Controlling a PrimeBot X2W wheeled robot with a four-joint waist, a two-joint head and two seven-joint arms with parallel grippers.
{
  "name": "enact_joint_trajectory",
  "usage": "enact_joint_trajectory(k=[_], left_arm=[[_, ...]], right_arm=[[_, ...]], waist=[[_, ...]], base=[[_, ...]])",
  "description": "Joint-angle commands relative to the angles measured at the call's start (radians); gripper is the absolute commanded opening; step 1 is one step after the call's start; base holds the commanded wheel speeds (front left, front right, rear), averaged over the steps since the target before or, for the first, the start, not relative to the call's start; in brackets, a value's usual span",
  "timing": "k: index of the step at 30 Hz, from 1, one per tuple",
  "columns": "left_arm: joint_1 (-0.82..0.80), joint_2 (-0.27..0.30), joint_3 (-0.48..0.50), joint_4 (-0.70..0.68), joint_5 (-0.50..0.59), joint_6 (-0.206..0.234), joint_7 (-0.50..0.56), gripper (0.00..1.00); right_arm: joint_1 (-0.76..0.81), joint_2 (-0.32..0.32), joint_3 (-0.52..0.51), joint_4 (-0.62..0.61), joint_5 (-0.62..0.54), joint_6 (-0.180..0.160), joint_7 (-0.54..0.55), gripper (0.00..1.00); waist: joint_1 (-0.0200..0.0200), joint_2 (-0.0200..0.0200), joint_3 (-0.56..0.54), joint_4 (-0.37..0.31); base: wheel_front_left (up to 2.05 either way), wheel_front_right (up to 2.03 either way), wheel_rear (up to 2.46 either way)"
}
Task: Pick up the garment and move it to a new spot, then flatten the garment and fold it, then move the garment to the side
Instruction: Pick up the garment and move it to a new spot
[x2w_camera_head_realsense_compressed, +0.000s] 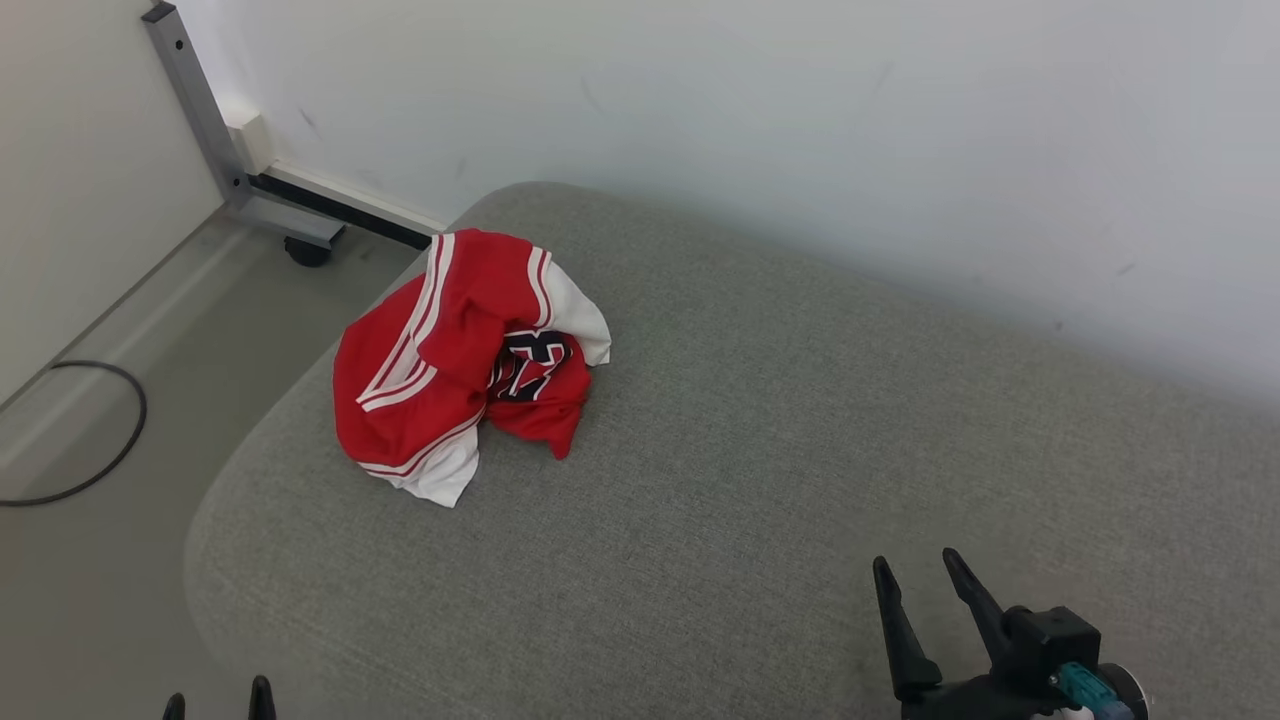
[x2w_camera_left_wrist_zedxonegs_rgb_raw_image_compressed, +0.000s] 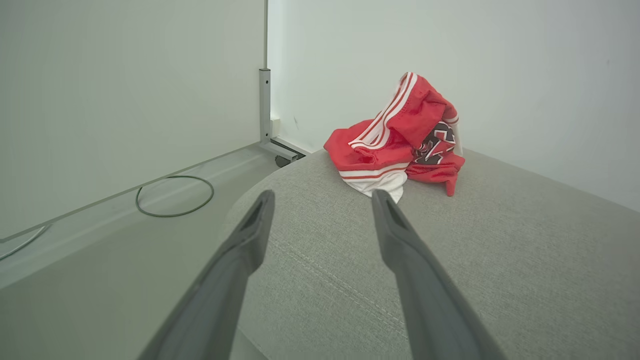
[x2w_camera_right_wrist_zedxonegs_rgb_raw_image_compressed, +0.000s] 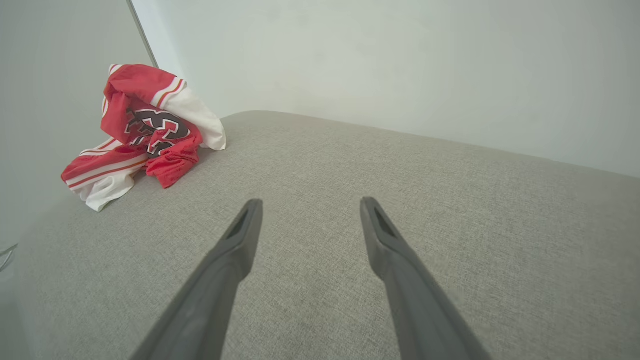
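Currently the garment (x2w_camera_head_realsense_compressed: 465, 360) sits crumpled near the far left corner of the cushion (x2w_camera_head_realsense_compressed: 750, 450), just beside its rounded edge; left gripper (x2w_camera_head_realsense_compressed: 218, 692) and right gripper (x2w_camera_head_realsense_compressed: 915, 558) both spread open, empty, well apart from it. Risk: a shallow pinch on one fold could drag the heap onto the floor (x2w_camera_head_realsense_compressed: 90, 600). Bare cushion rightward gives room; wall (x2w_camera_head_realsense_compressed: 800, 120) behind.

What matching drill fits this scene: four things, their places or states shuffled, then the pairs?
1. red and white jersey
2. left gripper
3. right gripper
4. black cable

A. open, wholly above the grey cushion
B. looped on the floor
C. crumpled on the cushion's far left part
D. open, one finger over the cushion's edge, the other over the floor

Pairs: 1-C, 2-D, 3-A, 4-B
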Motion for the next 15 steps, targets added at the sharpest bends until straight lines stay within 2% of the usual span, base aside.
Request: enact_joint_trajectory(k=[1,15], left_arm=[[0.008,-0.004,0.003,-0.008,0.006,0.001,-0.003,1.00],[-0.001,-0.018,-0.005,0.011,0.009,0.001,-0.003,1.00]], right_arm=[[-0.004,0.000,0.001,0.005,-0.006,-0.002,0.000,1.00],[-0.014,0.000,-0.004,0.032,-0.021,-0.002,-0.018,1.00]], waist=[[-0.0002,-0.0001,0.012,0.011],[-0.0002,-0.0001,0.001,0.003]], base=[[-0.12,-0.12,-0.12],[-0.02,-0.02,-0.02]])
